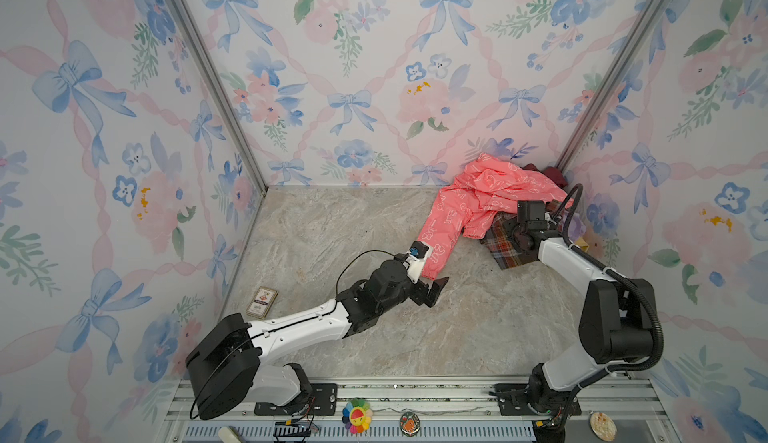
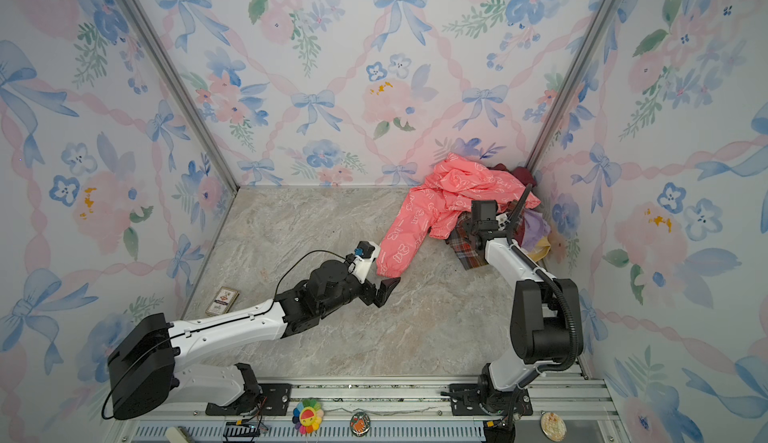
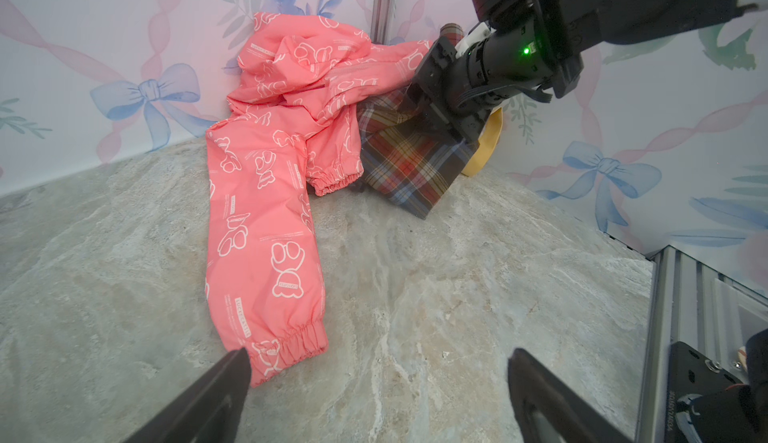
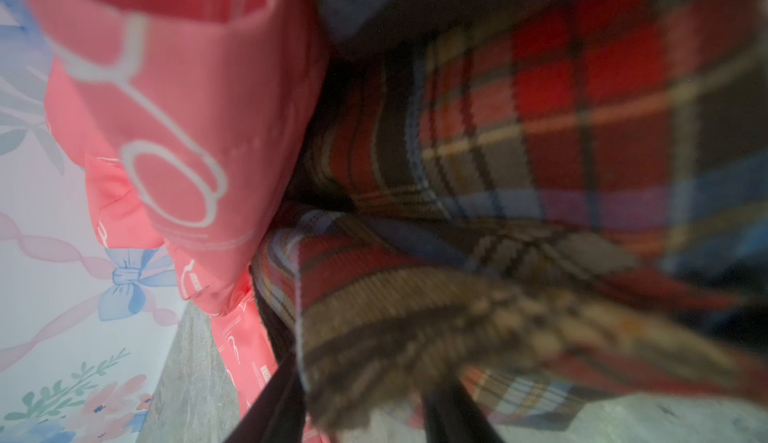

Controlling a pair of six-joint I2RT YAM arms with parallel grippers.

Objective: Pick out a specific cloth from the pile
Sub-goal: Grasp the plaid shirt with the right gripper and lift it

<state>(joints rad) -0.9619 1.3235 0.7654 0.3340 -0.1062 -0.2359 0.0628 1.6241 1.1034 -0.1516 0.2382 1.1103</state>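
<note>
clamping plaid cloth (image 3: 409, 166) in right jaws — orange, brown, blue checks, left jaws apart

Floral bow-print walls (image 1: 374, 67), marbled stone floor (image 1: 332, 220)

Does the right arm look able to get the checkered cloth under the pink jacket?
Yes, most likely. The right claw sits on the plaid cloth with a fold bunched between its jaws. The pink jacket covers only one edge of it; the rest lies bare.
</note>
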